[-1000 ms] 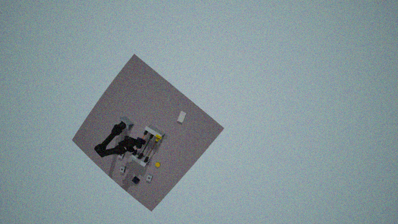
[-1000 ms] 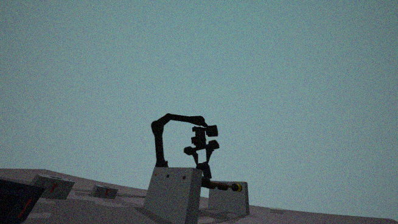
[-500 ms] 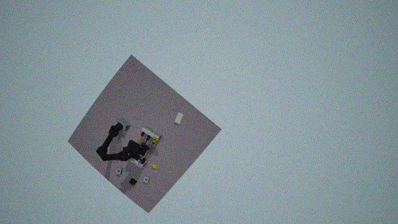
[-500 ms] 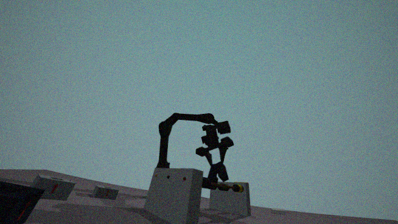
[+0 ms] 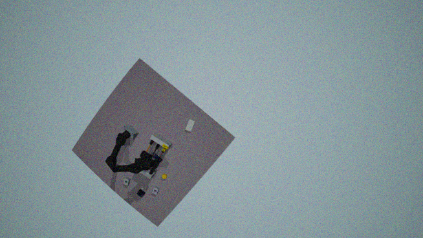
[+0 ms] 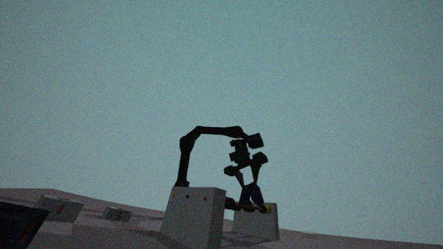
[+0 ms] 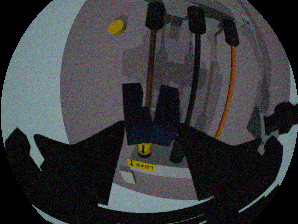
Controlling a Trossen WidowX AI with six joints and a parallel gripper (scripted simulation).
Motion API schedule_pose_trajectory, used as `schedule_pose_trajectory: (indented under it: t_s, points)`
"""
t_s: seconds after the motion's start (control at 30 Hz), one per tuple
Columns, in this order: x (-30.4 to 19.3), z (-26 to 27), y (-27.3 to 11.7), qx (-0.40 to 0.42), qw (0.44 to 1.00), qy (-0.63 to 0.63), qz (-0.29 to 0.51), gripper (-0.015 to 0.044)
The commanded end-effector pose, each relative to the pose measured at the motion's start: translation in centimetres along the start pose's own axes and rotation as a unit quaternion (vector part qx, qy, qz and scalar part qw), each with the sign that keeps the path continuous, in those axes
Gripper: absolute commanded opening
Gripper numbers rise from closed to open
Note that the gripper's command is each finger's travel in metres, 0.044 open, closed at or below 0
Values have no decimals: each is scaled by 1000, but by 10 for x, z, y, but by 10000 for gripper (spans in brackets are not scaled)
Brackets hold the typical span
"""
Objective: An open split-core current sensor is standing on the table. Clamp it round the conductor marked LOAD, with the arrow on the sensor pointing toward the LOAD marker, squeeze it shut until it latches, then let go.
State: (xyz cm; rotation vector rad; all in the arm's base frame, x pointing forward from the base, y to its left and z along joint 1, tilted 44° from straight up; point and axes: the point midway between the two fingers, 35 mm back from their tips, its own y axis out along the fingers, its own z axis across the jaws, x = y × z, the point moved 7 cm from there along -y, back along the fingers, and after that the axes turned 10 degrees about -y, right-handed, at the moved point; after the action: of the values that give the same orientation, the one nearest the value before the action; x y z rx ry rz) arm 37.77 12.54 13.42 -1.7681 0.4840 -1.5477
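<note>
My gripper (image 5: 154, 159) (image 6: 250, 185) (image 7: 152, 125) is shut on the dark blue split-core sensor (image 6: 256, 193) (image 7: 150, 134) and points down over the conductors. The sensor's two jaws are spread open and face down. In the wrist view the brown LOAD conductor (image 7: 151, 65) runs into the gap between the jaws; how deep it sits is hard to tell. A yellow band (image 7: 144, 149) is on that conductor, near the yellow LOAD marker (image 7: 141, 165) (image 5: 165, 146). The sensor's arrow cannot be made out.
A black conductor (image 7: 196, 65) and an orange conductor (image 7: 231, 80) run beside the LOAD one, between two grey end blocks (image 6: 193, 210) (image 6: 254, 221). A yellow disc (image 5: 164, 176) (image 7: 117, 27), a white block (image 5: 190, 125) and a dark block (image 5: 141, 193) are on the table.
</note>
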Motion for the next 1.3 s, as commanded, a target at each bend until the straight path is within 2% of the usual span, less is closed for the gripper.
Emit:
schedule_pose_trajectory:
  t_s: [0.0, 0.9, 1.27]
  points:
    - [0, 1, 6, 2, 1000, 0, -2, 0]
    - [1, 1, 50, 2, 1000, 0, -3, 0]
    - [3, 2, 45, 3, 1000, 4, -5, 0]
